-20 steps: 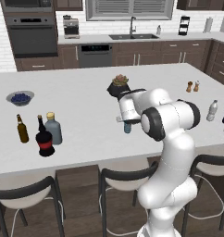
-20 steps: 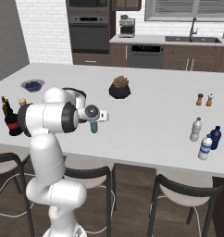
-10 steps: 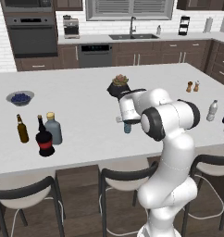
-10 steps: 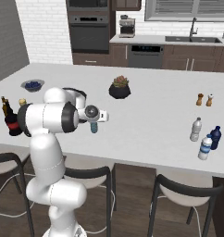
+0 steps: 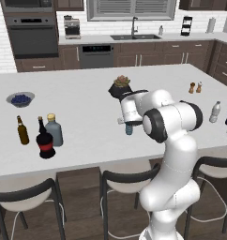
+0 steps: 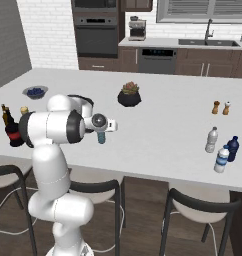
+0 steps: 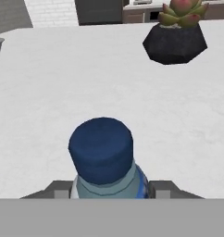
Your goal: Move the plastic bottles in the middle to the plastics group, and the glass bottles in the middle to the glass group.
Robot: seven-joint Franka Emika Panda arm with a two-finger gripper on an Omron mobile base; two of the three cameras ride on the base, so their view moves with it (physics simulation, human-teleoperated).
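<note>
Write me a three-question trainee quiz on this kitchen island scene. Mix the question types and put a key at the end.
1. True or false: the black bottle stands beside the brown bottle and the flask.
2. What sits right in front of the gripper in the hand view?
A. a salt shaker
B. the blue-capped bottle
C. a bowl of berries
3. Fill in: on the island, the potted succulent stands ____ the blue-capped bottle, seen from the robot.

Key
1. True.
2. B.
3. Beyond: it is farther from the robot, as the hand view shows.
</note>
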